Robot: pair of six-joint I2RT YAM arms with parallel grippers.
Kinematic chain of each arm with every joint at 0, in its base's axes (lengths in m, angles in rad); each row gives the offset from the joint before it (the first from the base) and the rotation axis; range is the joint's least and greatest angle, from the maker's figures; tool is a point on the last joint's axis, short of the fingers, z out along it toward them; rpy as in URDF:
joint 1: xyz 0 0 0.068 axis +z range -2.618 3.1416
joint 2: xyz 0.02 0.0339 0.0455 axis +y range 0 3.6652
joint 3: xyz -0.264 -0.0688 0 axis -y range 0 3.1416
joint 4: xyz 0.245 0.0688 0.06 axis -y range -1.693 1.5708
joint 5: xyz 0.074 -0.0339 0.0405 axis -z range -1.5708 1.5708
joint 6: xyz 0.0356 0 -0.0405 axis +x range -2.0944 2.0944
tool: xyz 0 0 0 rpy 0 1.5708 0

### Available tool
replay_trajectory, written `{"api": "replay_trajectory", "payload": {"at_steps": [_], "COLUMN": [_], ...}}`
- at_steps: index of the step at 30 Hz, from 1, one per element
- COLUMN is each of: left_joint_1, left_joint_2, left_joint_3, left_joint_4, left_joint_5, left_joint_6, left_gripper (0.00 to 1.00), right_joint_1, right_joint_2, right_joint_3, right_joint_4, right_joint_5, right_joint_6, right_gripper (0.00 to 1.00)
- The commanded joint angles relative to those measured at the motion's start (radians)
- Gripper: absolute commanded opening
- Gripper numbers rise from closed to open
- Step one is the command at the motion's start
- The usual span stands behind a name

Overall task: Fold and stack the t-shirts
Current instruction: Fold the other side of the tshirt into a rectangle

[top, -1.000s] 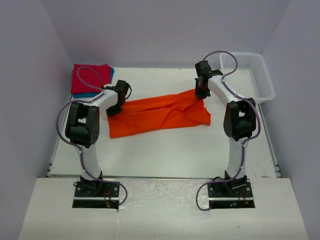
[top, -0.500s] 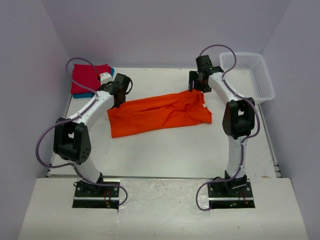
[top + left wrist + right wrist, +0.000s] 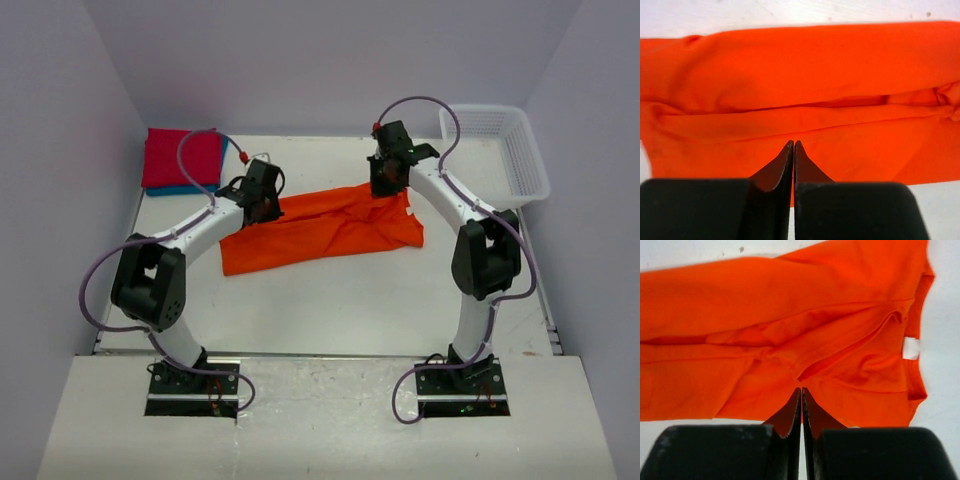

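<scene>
Orange cloth is lying across the middle of the tabletop (image 3: 330, 300): the orange t-shirt (image 3: 320, 232) is sitting as a long, rumpled band, already doubled lengthwise, its white neck label showing at the right end in the right wrist view. The left arm's fingers (image 3: 775, 172) are pressing together in the air above the band's left part, and the right arm's fingers (image 3: 785, 415) are doing the same above its right part. Each pair seems to be empty. The crimson t-shirt (image 3: 180, 158) is resting folded on the blue t-shirt (image 3: 170, 190) at the far left corner, well apart from the white mesh basket (image 3: 530, 165). The fold of this last shirt looks to be underway. Next, both arms would need to be opening and going down to grip the cloth.
</scene>
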Motion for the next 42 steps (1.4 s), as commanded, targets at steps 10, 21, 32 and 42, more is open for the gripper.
{"api": "replay_trajectory", "payload": {"at_steps": [10, 21, 32, 42], "left_joint_1": [-0.006, -0.026, -0.063, -0.062], "left_joint_2": [0.126, 0.103, -0.041, -0.063], "left_joint_3": [-0.048, -0.106, -0.158, -0.216], "left_joint_4": [0.178, 0.174, 0.054, 0.02], "left_joint_5": [0.252, 0.18, -0.143, -0.146], "left_joint_6": [0.085, 0.099, 0.058, 0.01], "left_gripper": [0.0, 0.0, 0.0, 0.0], "right_joint_1": [0.038, 0.025, -0.071, -0.134], "right_joint_2": [0.01, -0.012, -0.15, -0.178], "right_joint_3": [-0.143, -0.249, -0.44, -0.496], "right_joint_4": [0.052, 0.056, 0.084, 0.09], "right_joint_5": [-0.025, 0.127, 0.238, 0.216], "right_joint_6": [0.051, 0.15, 0.178, 0.154], "right_gripper": [0.0, 0.53, 0.56, 0.56]}}
